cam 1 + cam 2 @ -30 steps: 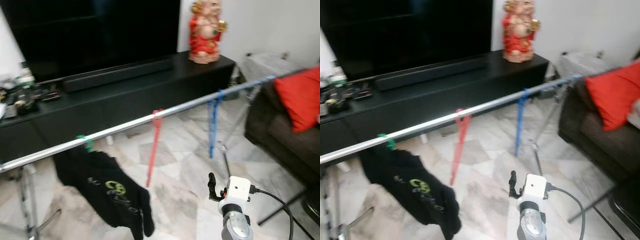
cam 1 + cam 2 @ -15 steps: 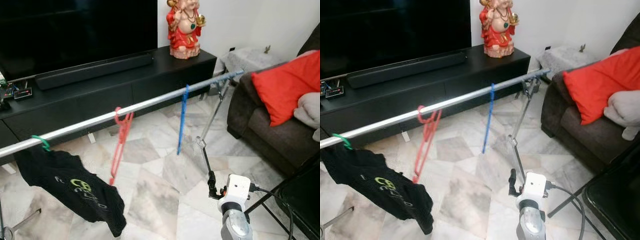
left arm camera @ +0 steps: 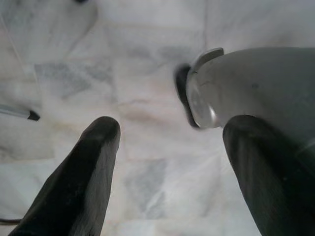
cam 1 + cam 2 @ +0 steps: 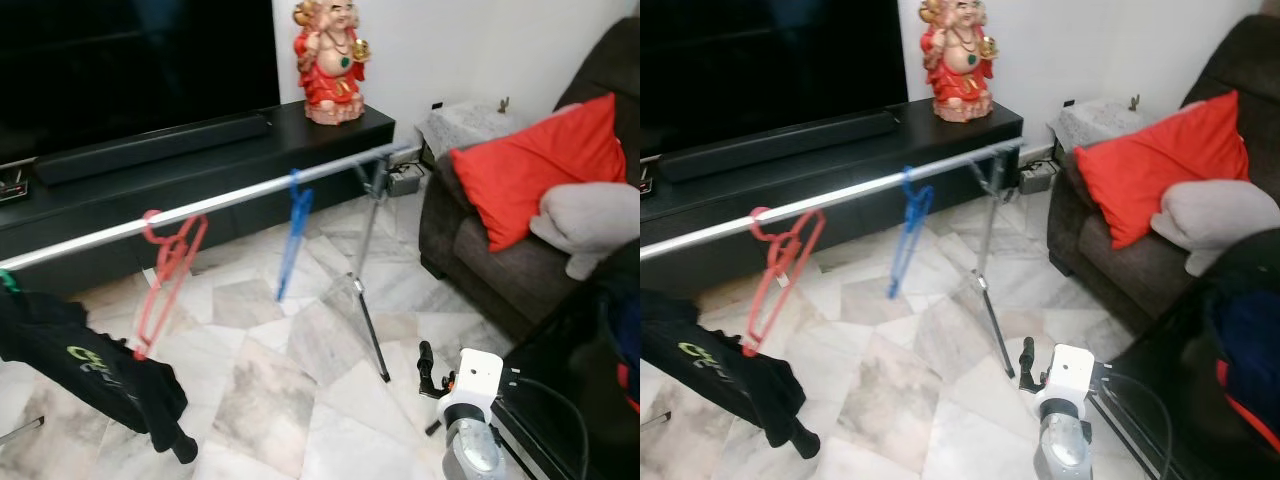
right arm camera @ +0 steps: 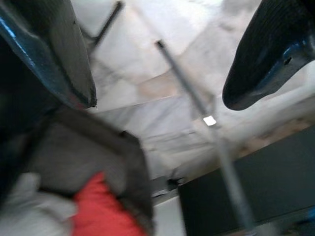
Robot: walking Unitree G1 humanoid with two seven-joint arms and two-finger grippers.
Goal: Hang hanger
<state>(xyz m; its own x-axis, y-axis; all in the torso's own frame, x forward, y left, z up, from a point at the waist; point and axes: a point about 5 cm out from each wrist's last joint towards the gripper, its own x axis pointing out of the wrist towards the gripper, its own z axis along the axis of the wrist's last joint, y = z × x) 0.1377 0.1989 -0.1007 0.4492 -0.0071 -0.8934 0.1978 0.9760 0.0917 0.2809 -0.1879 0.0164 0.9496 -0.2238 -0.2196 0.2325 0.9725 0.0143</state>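
A silver rail [image 4: 230,200] of a drying rack runs across the room in front of me. On it hang a red hanger [image 4: 165,275] and a blue hanger [image 4: 292,225], both bare. At the far left a green hook [image 4: 8,280] carries a black shirt [image 4: 90,365]. My right gripper [image 4: 426,368] is low at the lower right, below the rail and apart from it; its fingers [image 5: 64,59] stand open and empty, facing the rack's leg [image 5: 187,88]. The left gripper [image 3: 173,125] hangs open over the marble floor, holding nothing.
The rack's slanted leg [image 4: 365,300] stands just left of my right arm. A dark sofa [image 4: 480,250] with a red cushion [image 4: 540,165] and a grey one [image 4: 590,215] is on the right. A black TV cabinet [image 4: 200,170] with a red figurine [image 4: 328,60] runs behind the rail.
The camera has swung to the right: rail, hangers and shirt slid left in the picture and the sofa came further in. My right arm keeps its place in the view.
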